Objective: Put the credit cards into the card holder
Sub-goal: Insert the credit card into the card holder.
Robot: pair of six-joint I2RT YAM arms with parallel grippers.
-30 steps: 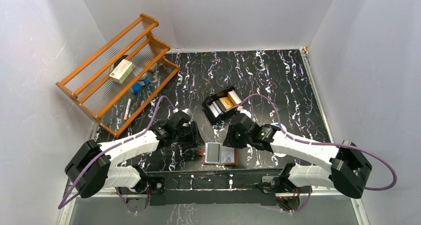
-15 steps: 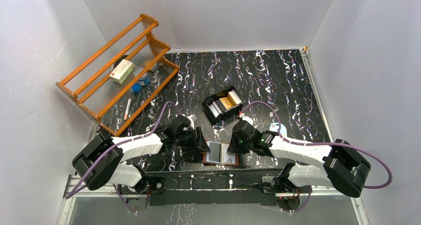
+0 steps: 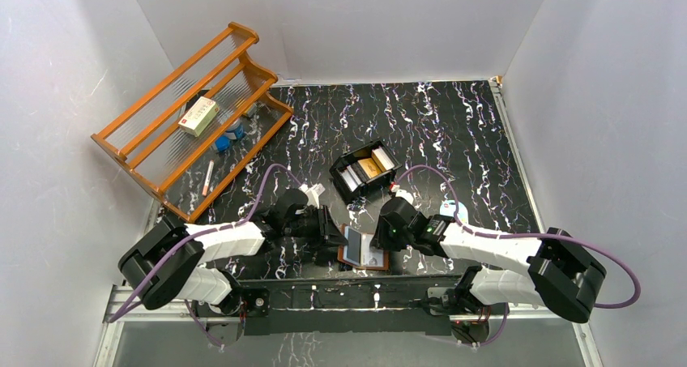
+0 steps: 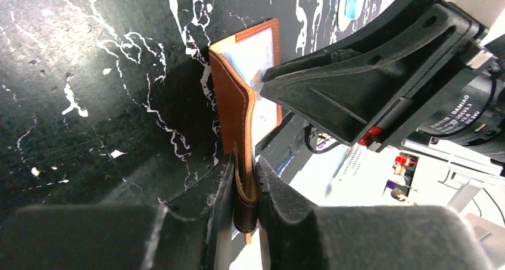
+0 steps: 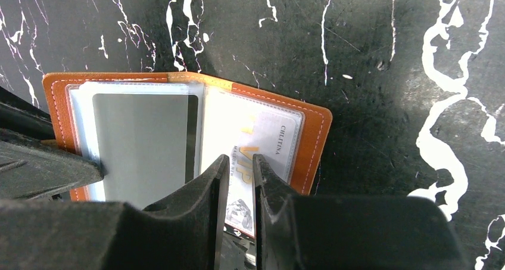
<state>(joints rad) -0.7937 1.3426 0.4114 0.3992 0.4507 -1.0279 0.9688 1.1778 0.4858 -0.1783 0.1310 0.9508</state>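
Walls: plain white panels on the far, left and right sides.
Table: black with white marble veining.
Rack: orange wooden tiers at the far left, tilted against the wall, with a pale packet lying on it.
Arms: left arm and right arm both reach inward and meet near the middle of the near edge.
Tray: black, open-topped, mid-table, just beyond the two claws.
Card holder: brown leather, open at the near edge between the claws. Its right half lies flat and its left flap is partly raised.
Credit cards: an orange-gold one and pale ones sit in the tray. A grey one sits in the holder's left sleeve and a white printed one in the right sleeve.
Left claw: pinching the raised flap's edge.
Right claw: fingers a narrow gap apart, tips on the right sleeve. Whether they grip it I cannot tell.
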